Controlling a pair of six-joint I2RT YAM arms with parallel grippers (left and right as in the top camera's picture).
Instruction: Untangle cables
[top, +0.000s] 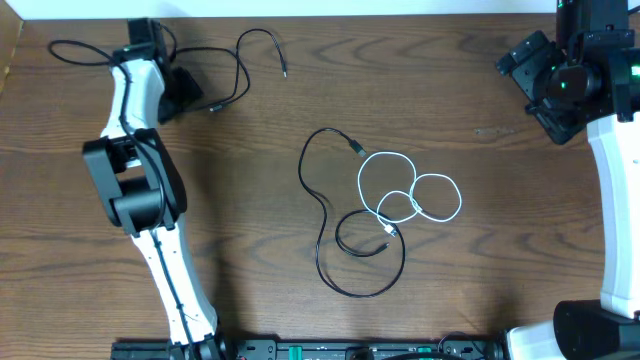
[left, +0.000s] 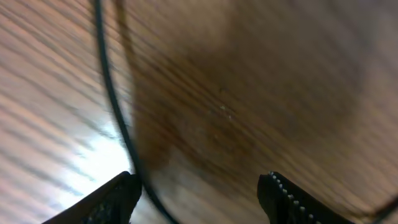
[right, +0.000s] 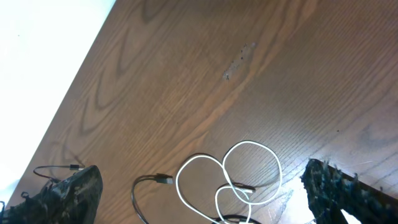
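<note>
Three cables lie on the wooden table. A long black cable (top: 319, 255) loops through the middle, crossing a white cable (top: 459, 197) coiled in two loops at its right. Both show in the right wrist view, white cable (right: 252, 142) and black plug (right: 163, 180). A second thin black cable (top: 243, 75) lies at the top left. My left gripper (top: 192, 98) is open low over it. The cord (left: 115, 118) runs by the left finger of the left gripper (left: 199, 196). My right gripper (top: 528, 92) is open and empty at the far right, also seen in its own wrist view (right: 205, 193).
The left arm (top: 140, 190) stretches across the table's left side. A thin black cord (top: 75, 45) curls by the top left corner near the table edge. The pale wall edge (right: 37, 74) borders the table at the back.
</note>
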